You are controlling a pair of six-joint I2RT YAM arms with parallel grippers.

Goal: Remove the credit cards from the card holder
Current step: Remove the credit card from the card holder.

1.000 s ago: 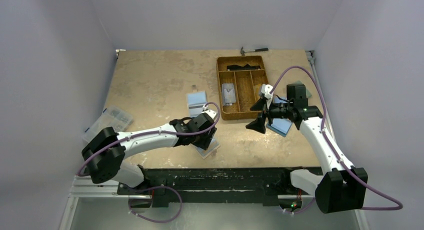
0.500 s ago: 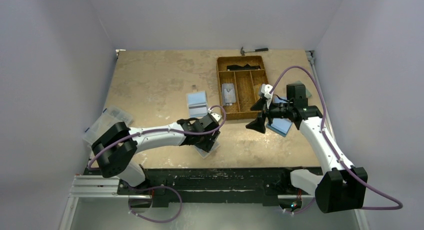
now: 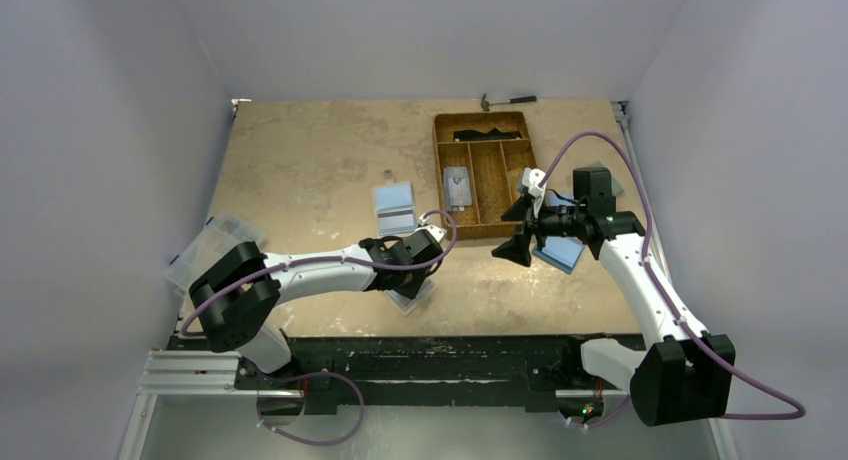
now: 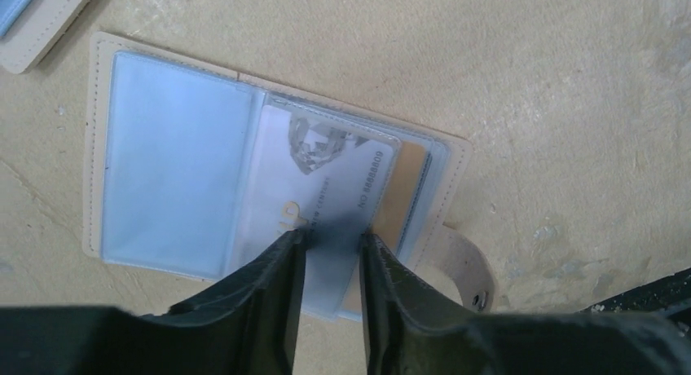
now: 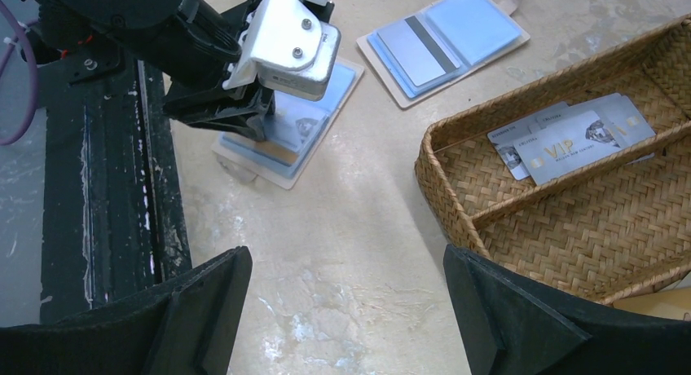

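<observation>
The tan counter (image 3: 300,160) is carrying everything. The left arm is stretching low across its near edge, elbow bent, wrist tilting down over the card holder (image 4: 106,147). The right arm is rising from its base, then bending inward so its wrist is pointing toward the middle of the counter. The right end effector (image 3: 522,220) is hanging above the surface with its jaws spread wide and nothing between them. The wicker compartment tray (image 3: 437,180) is sitting at the far middle, holding several greyish cards (image 5: 570,134) in one long compartment and something black across its far compartment. A clear organiser box (image 3: 215,240) is lying at the left edge. The card holder is lying open and flat near the front edge, just beside a second open holder (image 5: 444,45). The left end effector (image 4: 330,240) is standing on it with its jaws a narrow gap apart, fingertips (image 4: 289,249) touching a greyish credit card (image 4: 350,183) that is sticking partway out of the right-hand sleeve; whether it is pinching the card cannot be told.
</observation>
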